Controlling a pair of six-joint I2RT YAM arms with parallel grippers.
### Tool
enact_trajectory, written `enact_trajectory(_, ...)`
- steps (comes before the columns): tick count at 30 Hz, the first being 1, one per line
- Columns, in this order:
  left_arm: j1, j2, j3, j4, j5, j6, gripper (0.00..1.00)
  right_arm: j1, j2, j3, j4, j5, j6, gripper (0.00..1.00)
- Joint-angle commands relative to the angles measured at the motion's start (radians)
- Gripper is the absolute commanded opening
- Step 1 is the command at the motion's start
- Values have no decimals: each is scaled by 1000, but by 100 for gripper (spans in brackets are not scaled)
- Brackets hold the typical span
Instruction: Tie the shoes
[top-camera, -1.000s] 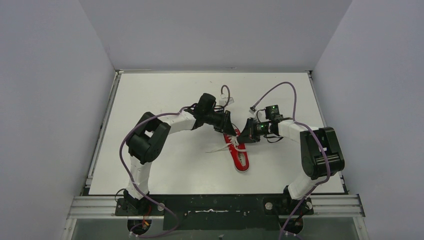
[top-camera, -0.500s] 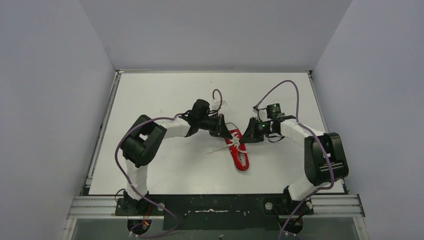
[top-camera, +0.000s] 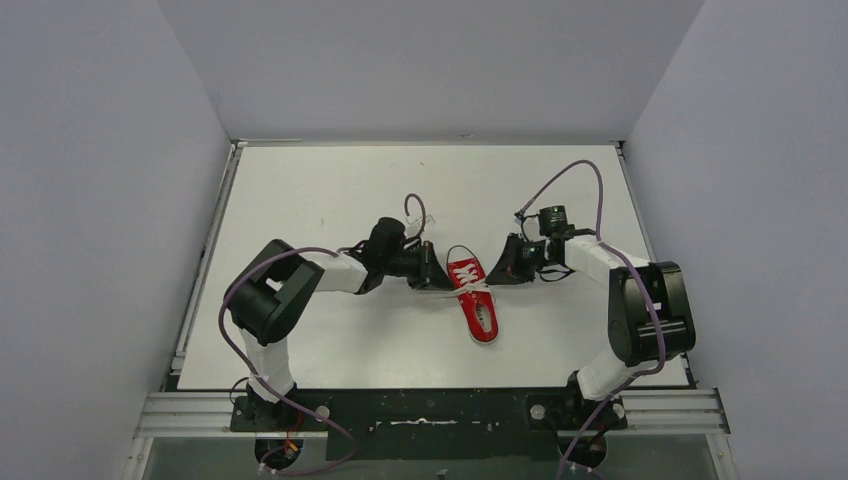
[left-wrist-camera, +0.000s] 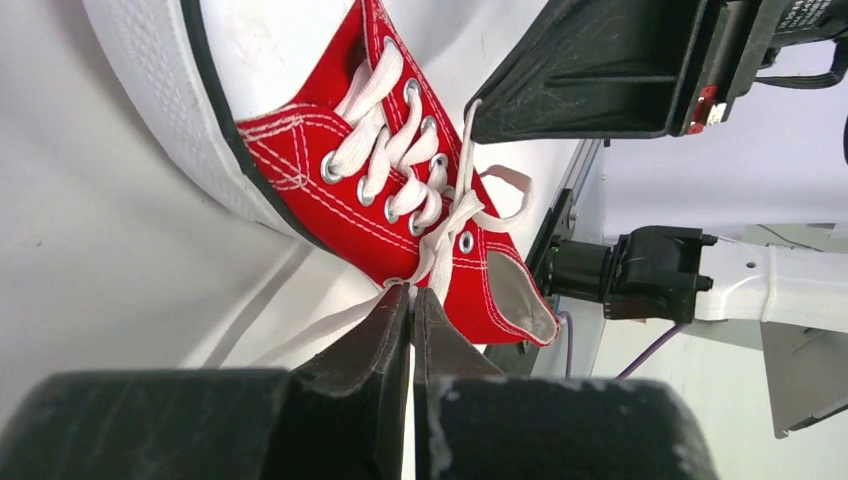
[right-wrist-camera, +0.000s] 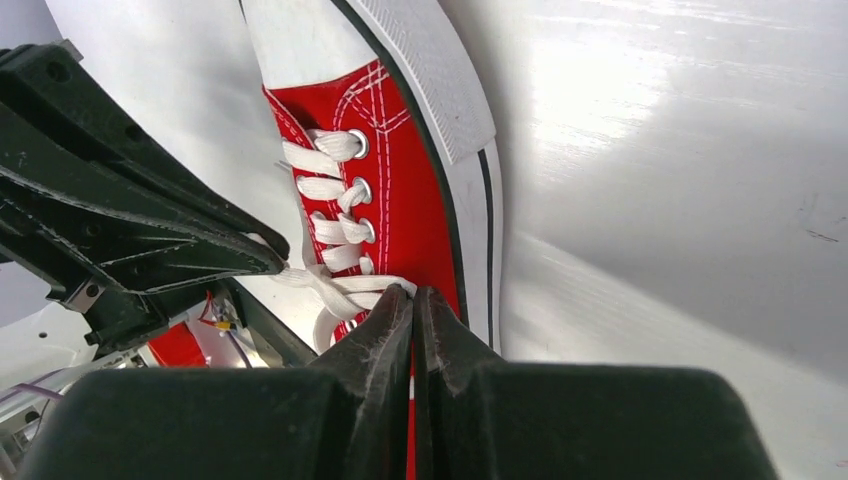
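Note:
The red sneaker (top-camera: 477, 300) lies on the white table, toe away from the arm bases, white laces (top-camera: 470, 290) crossing its tongue. My left gripper (top-camera: 439, 281) sits low at the shoe's left side. In the left wrist view it (left-wrist-camera: 411, 293) is shut on a white lace end, with the shoe (left-wrist-camera: 372, 215) just beyond it. My right gripper (top-camera: 498, 277) sits at the shoe's right side. In the right wrist view it (right-wrist-camera: 412, 293) is shut on the other lace strand beside the shoe (right-wrist-camera: 405, 205). The laces run crossed between the two grippers over the upper eyelets.
The table (top-camera: 330, 190) has a raised rim at the left and back, with grey walls around it. Purple cables (top-camera: 575, 172) loop above both wrists. The left arm's elbow (top-camera: 268, 300) rests near the left side and the right arm's elbow (top-camera: 648, 310) near the right edge.
Both grippers have drawn apart, the left one to the left and nearer, the right one to the right, each with its lace. The lace now runs tighter across the shoe. The shoe has stayed put.

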Motion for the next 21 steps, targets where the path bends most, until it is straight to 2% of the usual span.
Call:
enact_trajectory(1,6,-67,-32,58,-19,-31,0,-27,1,14,54,31,24,0)
enact_trajectory(13,5,-102,-132,83,-19,-117,0,-96,-32,-58,190,34,135,0)
enact_trajectory(21,5,-102,-169,81,-27,-129,0,-145,-79,-162,362,33,276,0)
